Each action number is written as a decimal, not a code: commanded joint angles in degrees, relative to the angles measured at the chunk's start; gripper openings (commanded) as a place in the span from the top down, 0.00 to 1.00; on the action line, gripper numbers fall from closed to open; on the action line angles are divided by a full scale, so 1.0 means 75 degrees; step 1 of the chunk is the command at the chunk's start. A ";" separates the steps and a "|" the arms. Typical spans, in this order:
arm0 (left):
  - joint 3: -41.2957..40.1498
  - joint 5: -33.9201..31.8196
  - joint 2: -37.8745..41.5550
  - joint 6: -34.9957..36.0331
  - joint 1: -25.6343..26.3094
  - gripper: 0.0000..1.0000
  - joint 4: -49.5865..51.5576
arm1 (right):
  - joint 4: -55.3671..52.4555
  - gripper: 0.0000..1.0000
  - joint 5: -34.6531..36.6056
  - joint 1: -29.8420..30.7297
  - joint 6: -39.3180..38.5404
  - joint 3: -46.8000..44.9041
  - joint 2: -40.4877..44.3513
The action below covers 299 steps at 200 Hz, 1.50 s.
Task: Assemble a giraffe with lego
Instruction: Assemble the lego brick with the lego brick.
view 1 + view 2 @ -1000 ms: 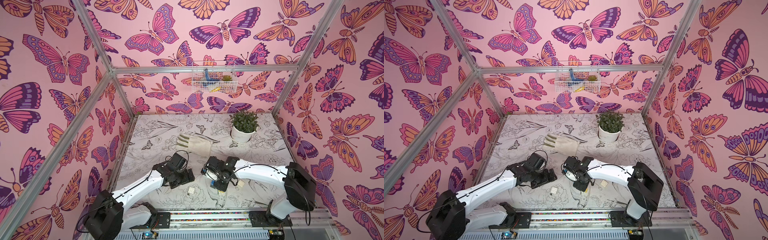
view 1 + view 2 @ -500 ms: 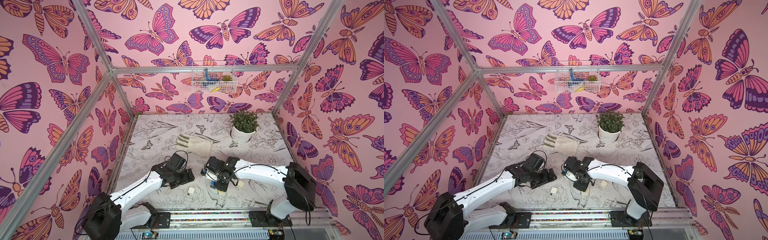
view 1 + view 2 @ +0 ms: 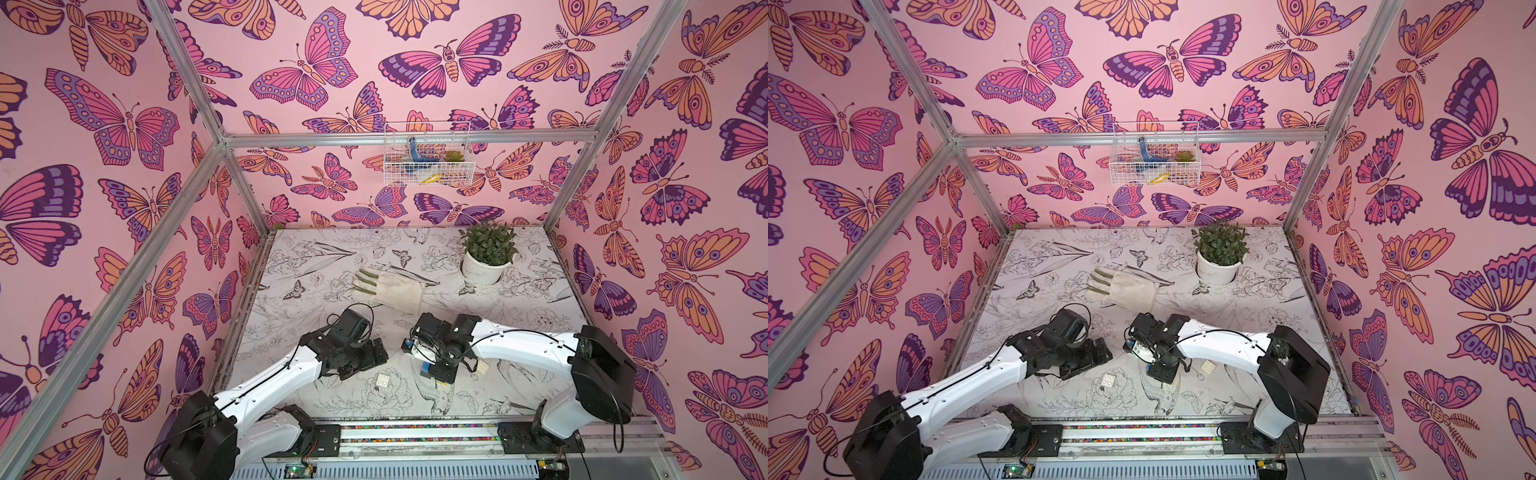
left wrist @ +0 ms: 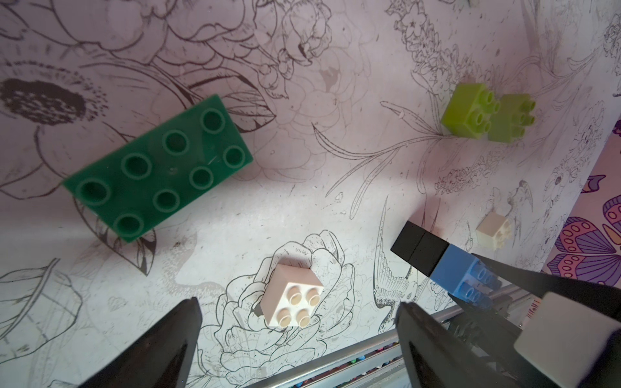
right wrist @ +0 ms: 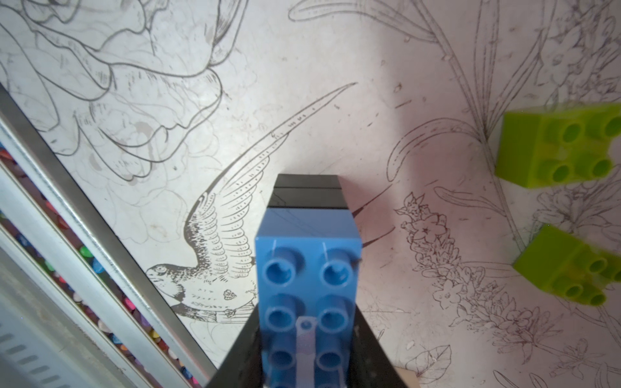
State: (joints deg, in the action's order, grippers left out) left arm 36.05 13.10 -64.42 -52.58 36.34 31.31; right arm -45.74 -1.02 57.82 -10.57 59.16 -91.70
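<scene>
Jaws of our right gripper [image 5: 307, 336] are clamped on one end of the blue brick [image 5: 307, 228], the body of the giraffe as it stands so far. Two black bricks [image 5: 307, 193] are stacked under its free end as a leg, and we cannot tell whether that leg touches the table [image 3: 332, 257]. Our left gripper [image 4: 297, 301] hangs spread wide and empty, its fingers straddling a white brick [image 4: 292, 299] that sits studs-up just to the left of the blue brick. A second white brick [image 4: 492, 231] lies near the blue brick on its right. Beyond the blue brick sit two lime bricks [image 4: 470, 111] close together, with the long dark green brick [image 4: 158, 168] off to their left. Well behind the blue brick lie a glove [image 3: 390, 291] and a potted plant [image 3: 486, 257].

We judge the white brick the likely next pick. It sits skewed to the fingers, so a pinch could catch its corners and flick it away. Because the blue brick is held by one end only, pressing a neck brick onto it could lever it in the grip or pop the black leg off.
</scene>
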 commanded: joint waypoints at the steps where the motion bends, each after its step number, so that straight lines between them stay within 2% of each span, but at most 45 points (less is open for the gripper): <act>1: -0.0052 -0.0026 0.0029 -0.0049 -0.0044 0.04 -0.0001 | -0.0091 0.99 -0.0319 -0.0010 -0.0106 -0.0469 -0.0445; 103: 0.0493 -0.0182 -0.0231 0.0244 -0.0055 0.04 0.0149 | 0.0163 0.99 -0.0536 -0.0243 -0.0126 -0.0587 -0.0665; 145: 0.0710 -0.0231 -0.0339 0.0390 -0.0069 0.04 0.0180 | 0.0209 0.94 -0.0601 -0.0280 -0.0138 -0.0631 -0.0588; 175: 0.0725 -0.0212 -0.0316 0.0421 -0.0099 0.03 0.0171 | 0.0370 0.83 -0.0550 -0.0358 -0.0115 -0.0772 -0.0137; 230: 0.0680 -0.0118 -0.0237 0.0482 -0.0206 0.03 0.0212 | 0.0557 0.69 -0.0467 -0.0432 -0.0035 -0.0647 0.0163; 299: 0.0620 -0.0123 -0.0155 0.0541 -0.0357 0.03 0.0287 | 0.0589 0.37 -0.0468 -0.0432 0.0110 -0.0344 0.0747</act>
State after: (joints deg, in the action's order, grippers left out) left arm 40.66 12.23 -66.50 -49.89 34.26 31.75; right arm -41.12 -4.56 54.85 -10.57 55.64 -88.44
